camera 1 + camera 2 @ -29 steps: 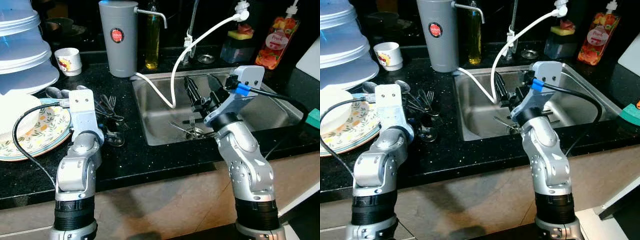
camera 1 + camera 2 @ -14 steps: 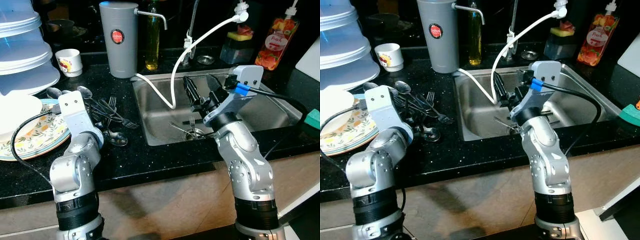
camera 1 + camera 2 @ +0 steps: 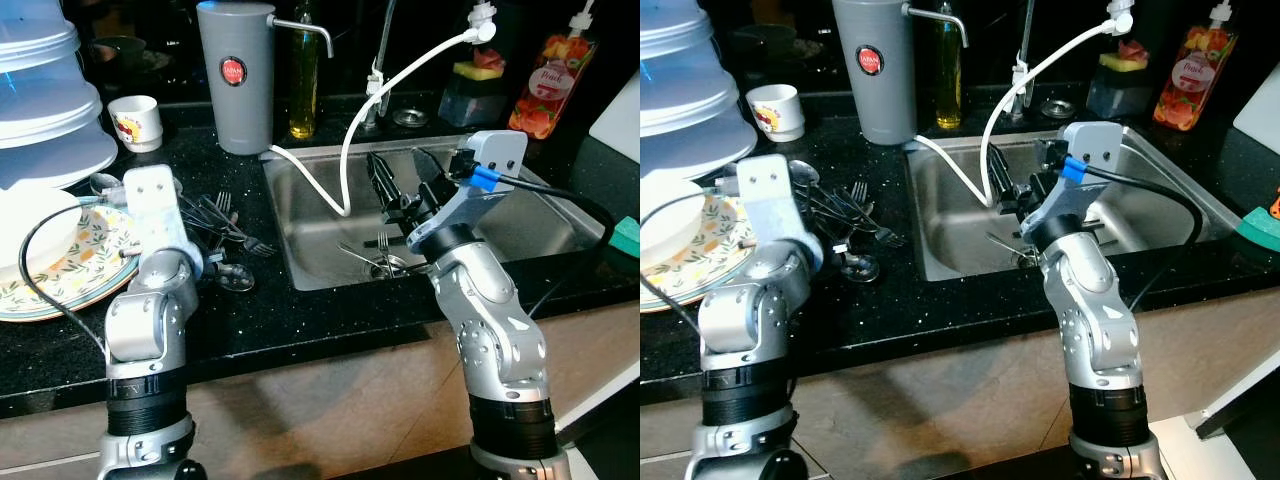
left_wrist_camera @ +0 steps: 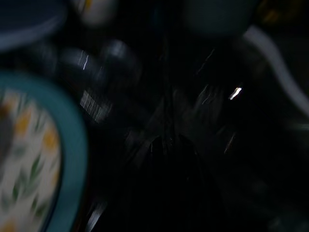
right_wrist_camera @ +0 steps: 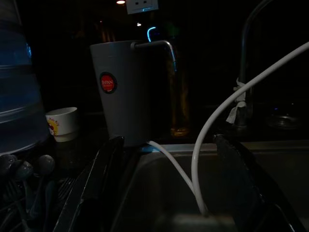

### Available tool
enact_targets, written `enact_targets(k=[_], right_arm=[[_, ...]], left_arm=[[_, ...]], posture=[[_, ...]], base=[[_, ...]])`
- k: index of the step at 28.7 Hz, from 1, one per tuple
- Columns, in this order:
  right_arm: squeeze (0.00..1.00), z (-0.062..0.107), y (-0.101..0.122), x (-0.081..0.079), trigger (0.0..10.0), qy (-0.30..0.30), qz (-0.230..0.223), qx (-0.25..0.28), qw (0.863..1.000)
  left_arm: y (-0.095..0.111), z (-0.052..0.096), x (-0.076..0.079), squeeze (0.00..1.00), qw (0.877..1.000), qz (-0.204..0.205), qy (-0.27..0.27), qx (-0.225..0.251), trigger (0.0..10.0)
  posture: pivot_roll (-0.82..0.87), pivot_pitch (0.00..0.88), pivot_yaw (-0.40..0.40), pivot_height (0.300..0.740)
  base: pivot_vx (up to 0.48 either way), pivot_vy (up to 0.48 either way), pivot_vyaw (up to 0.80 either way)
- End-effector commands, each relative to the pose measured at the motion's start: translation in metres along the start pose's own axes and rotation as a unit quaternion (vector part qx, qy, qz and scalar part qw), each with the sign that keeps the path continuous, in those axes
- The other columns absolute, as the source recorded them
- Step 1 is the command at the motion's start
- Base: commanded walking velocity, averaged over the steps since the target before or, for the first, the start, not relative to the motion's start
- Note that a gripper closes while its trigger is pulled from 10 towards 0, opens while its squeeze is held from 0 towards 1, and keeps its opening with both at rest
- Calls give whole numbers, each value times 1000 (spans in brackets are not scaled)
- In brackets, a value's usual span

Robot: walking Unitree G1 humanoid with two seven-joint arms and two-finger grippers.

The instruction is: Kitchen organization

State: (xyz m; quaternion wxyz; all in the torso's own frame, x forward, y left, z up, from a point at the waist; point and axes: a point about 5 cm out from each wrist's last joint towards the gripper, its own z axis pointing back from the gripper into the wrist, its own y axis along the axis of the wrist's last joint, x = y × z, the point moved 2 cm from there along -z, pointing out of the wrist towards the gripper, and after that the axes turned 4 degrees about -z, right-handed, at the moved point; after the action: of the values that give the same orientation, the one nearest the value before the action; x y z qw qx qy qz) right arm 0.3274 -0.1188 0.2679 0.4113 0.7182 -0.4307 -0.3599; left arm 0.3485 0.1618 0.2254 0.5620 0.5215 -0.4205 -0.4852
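A pile of forks and spoons (image 3: 215,215) lies on the black counter (image 3: 300,320) between a floral plate (image 3: 75,265) and the steel sink (image 3: 520,225). My left gripper (image 3: 203,238) is down at this pile, its wrist beside the plate's rim; the left wrist view is dark and blurred. More cutlery (image 3: 380,262) lies at the sink's bottom. My right gripper (image 3: 405,180) hangs over the sink, open, with nothing between its two fingers (image 5: 99,176).
A white bowl (image 3: 30,225) sits on the plate, with stacked plastic containers (image 3: 50,100) behind. A cup (image 3: 135,120), grey pitcher (image 3: 235,75), oil bottle (image 3: 305,80), sponge holder (image 3: 478,85) and soap bottle (image 3: 550,85) line the back. A white hose (image 3: 350,150) drops into the sink.
My left arm swung toward the plate and has come back a little, its wrist now higher over the cutlery pile. The right arm has not moved.
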Motion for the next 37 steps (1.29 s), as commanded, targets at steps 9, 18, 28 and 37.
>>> enact_targets(k=[9,18,28,37], right_arm=[[0,-2,3,2,10000,-7,-2,6,1000],[0,-4,8,9,10000,-25,3,18,1000],[0,7,35,48,10000,-123,81,63,987],[0,14,49,56,10000,-166,121,98,974]], left_arm=[[49,1,18,0,989,-55,-41,131,10000],[68,-7,71,0,963,10,-222,153,10000],[99,-36,108,1000,894,-176,-325,255,10000],[168,-23,89,0,869,-44,-327,370,10000]], posture=[[33,0,-25,740],[23,0,-31,740],[-33,0,0,740],[-52,0,10,740]], base=[[0,0,0],[0,0,0],[0,0,0],[0,0,0]])
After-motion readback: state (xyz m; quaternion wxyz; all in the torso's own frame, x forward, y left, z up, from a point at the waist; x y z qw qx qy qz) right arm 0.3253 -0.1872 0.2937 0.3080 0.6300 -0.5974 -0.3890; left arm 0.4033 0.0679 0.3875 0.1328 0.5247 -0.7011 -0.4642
